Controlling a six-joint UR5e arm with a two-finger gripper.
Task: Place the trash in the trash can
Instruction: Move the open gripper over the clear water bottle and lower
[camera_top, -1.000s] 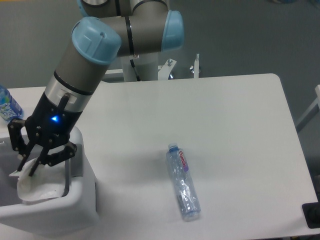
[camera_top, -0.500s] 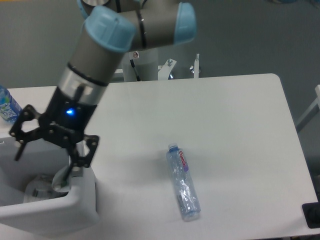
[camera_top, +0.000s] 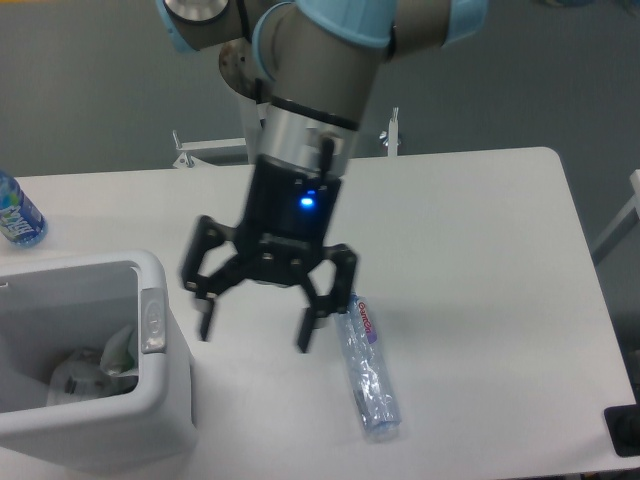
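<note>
The crumpled white wrapper (camera_top: 78, 373) lies inside the white trash can (camera_top: 100, 425) at the lower left, whose rim carries a grey oval handle piece (camera_top: 152, 320). The crushed clear bottle with a red-purple label (camera_top: 366, 368) lies flat on the table at lower centre. My gripper (camera_top: 255, 336) is open and empty. It hangs above the table between the trash can and the crushed bottle, with one finger (camera_top: 309, 327) close to the bottle's cap end.
An upright bottle with a blue label (camera_top: 17, 212) stands at the table's left edge behind the trash can. The white table (camera_top: 470, 250) stretches to the right. A dark object (camera_top: 623, 432) sits on the table's lower right corner.
The gripper opened over the trash can and let the wrapper drop inside. It then swung away from the can, to a spot beside the crushed bottle.
</note>
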